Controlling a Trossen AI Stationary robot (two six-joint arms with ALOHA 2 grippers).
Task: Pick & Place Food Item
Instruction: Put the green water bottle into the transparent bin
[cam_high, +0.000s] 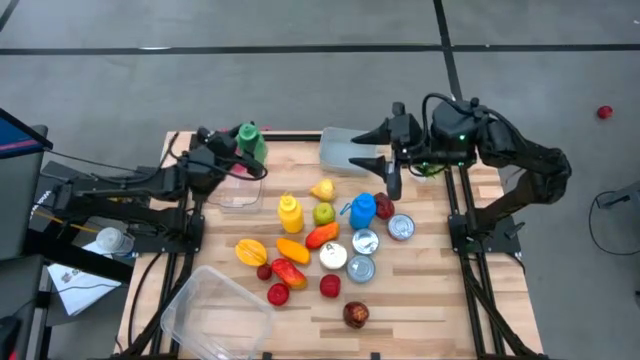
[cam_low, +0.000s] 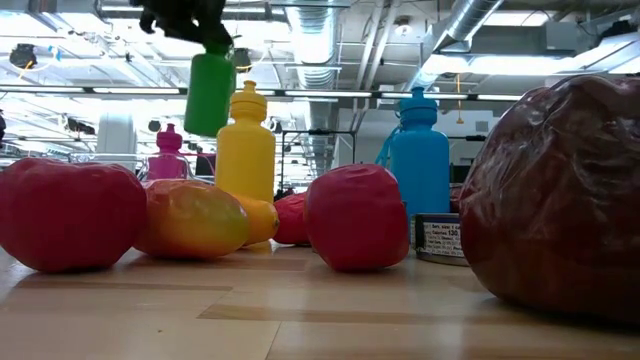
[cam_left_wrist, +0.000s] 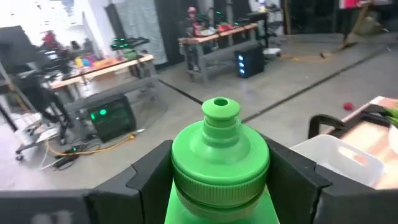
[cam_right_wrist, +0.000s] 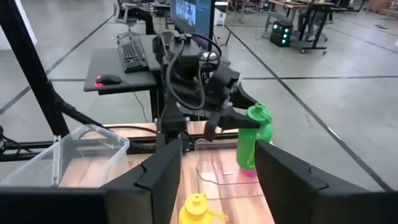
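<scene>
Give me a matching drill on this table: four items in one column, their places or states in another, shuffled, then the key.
Items:
1. green bottle
2. yellow bottle
3. blue bottle
4. dark red apple

States:
A. lying alone near the table's front edge
B. standing beside the cans
C. held above the table by the left end effector
D. standing just left of the pear

Pairs: 1-C, 2-D, 3-B, 4-A

Green bottle (cam_high: 249, 141) upright, held aloft.
</scene>
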